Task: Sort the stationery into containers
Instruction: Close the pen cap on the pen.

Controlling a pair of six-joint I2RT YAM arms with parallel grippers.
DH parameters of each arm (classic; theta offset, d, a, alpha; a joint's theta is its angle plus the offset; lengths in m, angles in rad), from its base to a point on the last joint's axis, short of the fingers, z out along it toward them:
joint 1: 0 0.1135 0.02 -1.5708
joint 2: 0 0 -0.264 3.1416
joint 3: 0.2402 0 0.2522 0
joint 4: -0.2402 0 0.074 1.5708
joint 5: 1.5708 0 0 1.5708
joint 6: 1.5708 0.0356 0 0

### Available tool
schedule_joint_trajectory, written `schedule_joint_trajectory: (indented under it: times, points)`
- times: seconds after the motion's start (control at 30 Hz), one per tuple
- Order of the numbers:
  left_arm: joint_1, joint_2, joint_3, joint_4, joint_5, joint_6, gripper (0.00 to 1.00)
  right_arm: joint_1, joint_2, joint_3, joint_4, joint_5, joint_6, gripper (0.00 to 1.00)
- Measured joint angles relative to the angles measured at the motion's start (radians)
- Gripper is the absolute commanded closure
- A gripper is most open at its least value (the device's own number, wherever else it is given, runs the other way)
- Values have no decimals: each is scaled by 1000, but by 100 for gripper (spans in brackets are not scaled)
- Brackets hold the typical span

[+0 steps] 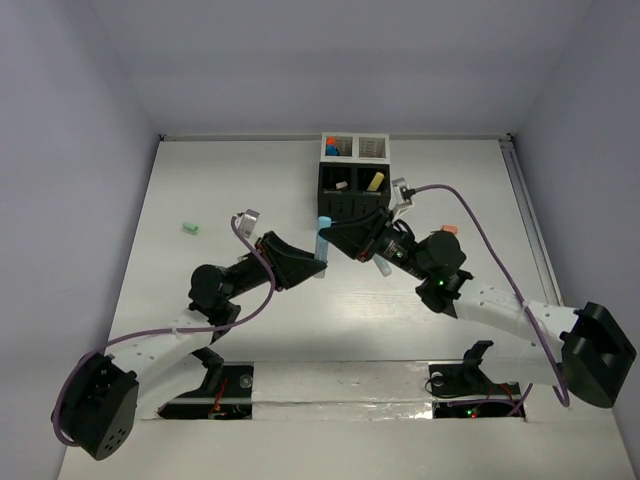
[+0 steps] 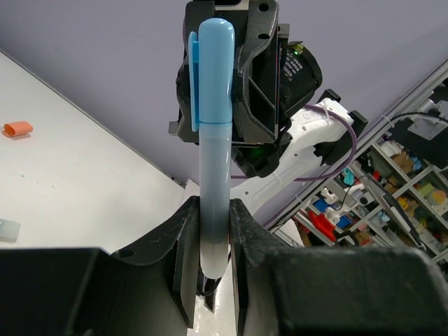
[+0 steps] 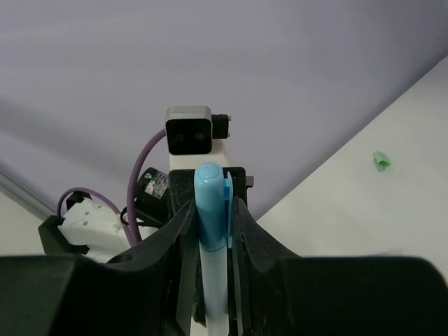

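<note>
Now we have a pale blue plastic highlighter (image 2: pixel 213 161) held up off the white table (image 1: pixel 200 180) between both arms, just on the near side of the black-and-white slotted box organizer (image 1: pixel 353 207). The left gripper (image 2: pixel 215 231) is clenched on the lower end of the barrel, fingers pinching it from both sides, with the capped end standing above them. From the other side, the right gripper (image 3: pixel 213 224) has its fingers pressed against the rounded cap, one on each flank, right where the clip runs down. So both are grasping the same pen, one at each end.

We judge this to be a light, stiff little thing: hard plastic that won't bend or crush under the pads. The worry is the smooth, round barrel, which could roll or slide in a loose pinch. The cap is the weaker place to hold, we reckon, since it may pull off or twist, and the clip makes the surface uneven. The barrel just below the cap looks like the surer spot to us.

A small green piece (image 1: pixel 190 228) lies well apart on the left of the table.
</note>
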Motion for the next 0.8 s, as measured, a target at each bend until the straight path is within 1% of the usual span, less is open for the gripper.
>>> schedule_joint_trajectory:
  times: [0.2, 0.37, 0.57, 0.8]
  points:
    - [-2, -18, 25, -56, 18, 37, 100, 9, -53, 11, -122, 26, -38, 100]
    - [-2, -18, 50, -110, 31, 51, 100, 18, -59, 41, -207, 50, -67, 100]
    - [-2, -18, 79, -171, 69, 62, 100, 43, -62, 19, -200, 91, -75, 100]
    - [-10, -18, 136, -240, 119, 99, 100, 67, -105, -42, -140, 152, -65, 100]
